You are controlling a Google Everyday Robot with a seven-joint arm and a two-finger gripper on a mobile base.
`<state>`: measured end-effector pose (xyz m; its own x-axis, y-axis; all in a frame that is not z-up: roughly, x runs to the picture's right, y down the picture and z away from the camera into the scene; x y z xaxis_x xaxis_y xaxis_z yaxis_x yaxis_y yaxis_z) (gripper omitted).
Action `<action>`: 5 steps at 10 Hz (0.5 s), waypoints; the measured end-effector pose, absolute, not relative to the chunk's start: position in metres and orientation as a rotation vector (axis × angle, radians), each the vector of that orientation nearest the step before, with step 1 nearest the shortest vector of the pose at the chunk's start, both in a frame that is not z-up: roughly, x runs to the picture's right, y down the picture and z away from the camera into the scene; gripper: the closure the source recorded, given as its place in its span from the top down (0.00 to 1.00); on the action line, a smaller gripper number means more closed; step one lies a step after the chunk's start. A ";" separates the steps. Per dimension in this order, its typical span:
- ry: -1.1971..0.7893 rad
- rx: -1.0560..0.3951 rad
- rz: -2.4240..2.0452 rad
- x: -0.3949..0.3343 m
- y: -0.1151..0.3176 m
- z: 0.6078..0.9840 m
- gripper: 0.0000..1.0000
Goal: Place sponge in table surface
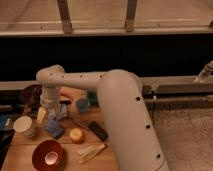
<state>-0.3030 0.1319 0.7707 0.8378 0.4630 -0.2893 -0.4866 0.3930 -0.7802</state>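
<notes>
A yellow sponge [41, 115] stands tilted just below my gripper [46, 113], on the left part of the wooden table [107, 161]. The gripper is open above the sponge, beside a white cup [23, 125]. My white arm comes in from the lower right and bends down over the table's left side. A blue flat block [54, 128] lies on the table right below the gripper.
A red bowl [48, 155] sits at the front left. An orange [76, 135], a black bar [98, 131] and a pale banana-like item [92, 151] lie mid-table. A teal cup [82, 104] and a dark bowl [31, 93] stand at the back.
</notes>
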 end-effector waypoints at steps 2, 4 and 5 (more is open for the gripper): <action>0.014 -0.900 0.636 -0.291 0.095 0.747 0.80; -0.019 -0.801 0.686 -0.272 0.068 0.718 0.80; -0.037 -0.760 0.708 -0.263 0.060 0.707 0.80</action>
<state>-0.2628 0.0596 0.7068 0.7703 0.6004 -0.2149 -0.5746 0.5075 -0.6420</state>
